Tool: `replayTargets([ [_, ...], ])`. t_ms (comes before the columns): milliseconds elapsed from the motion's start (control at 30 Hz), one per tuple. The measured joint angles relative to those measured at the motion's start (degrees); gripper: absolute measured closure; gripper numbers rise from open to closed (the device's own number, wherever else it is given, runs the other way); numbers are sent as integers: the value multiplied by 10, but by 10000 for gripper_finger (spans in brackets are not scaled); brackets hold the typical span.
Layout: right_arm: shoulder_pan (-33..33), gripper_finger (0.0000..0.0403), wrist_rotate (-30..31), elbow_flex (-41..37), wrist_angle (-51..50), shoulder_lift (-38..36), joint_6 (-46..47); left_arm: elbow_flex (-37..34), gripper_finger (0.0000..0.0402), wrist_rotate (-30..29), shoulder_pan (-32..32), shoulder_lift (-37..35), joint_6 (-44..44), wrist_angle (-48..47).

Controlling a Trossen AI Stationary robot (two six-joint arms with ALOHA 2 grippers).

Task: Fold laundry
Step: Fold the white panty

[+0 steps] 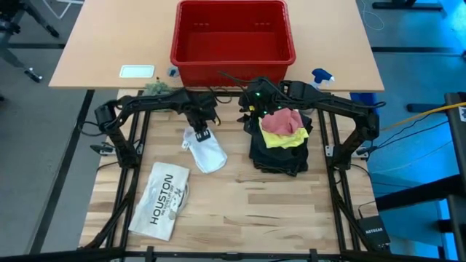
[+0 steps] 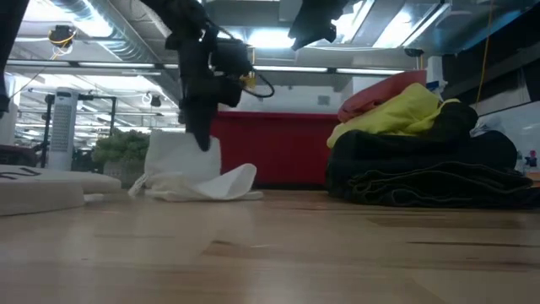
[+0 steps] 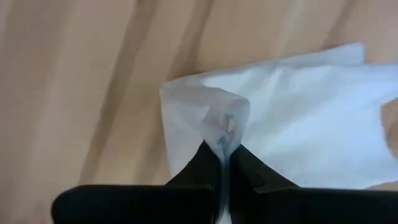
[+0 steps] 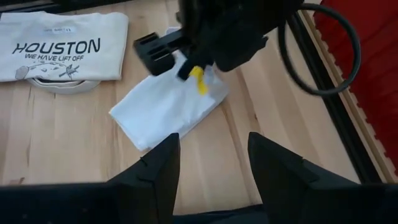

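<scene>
A crumpled white cloth (image 1: 205, 153) is pinched at one raised corner by the closed left hand (image 1: 203, 133) on the counter (image 1: 240, 204). Rightward, pink (image 1: 281, 120) and yellow (image 1: 285, 138) garments are piled on dark trousers (image 1: 280, 156); the right hand (image 4: 211, 165) is held open, apparently empty. Behind, a red basket (image 1: 233, 65) is seen.

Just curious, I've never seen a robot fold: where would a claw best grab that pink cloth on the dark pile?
Probably its raised edge, from straight above: the pink cloth lies crumpled on top of the yellow T-shirt and black trousers, so a low pinch might catch those too.
</scene>
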Motion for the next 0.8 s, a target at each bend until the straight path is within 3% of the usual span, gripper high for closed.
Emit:
replayTargets([
  [267,0,222,0,0,8,0,-14,64,401,-4,-42,0,-75,-38],
  [400,0,222,0,0,8,0,-15,91,401,-40,-58,0,-114,-50],
  [800,-7,222,-31,0,1,0,-30,95,401,-26,-154,0,-220,-39],
])
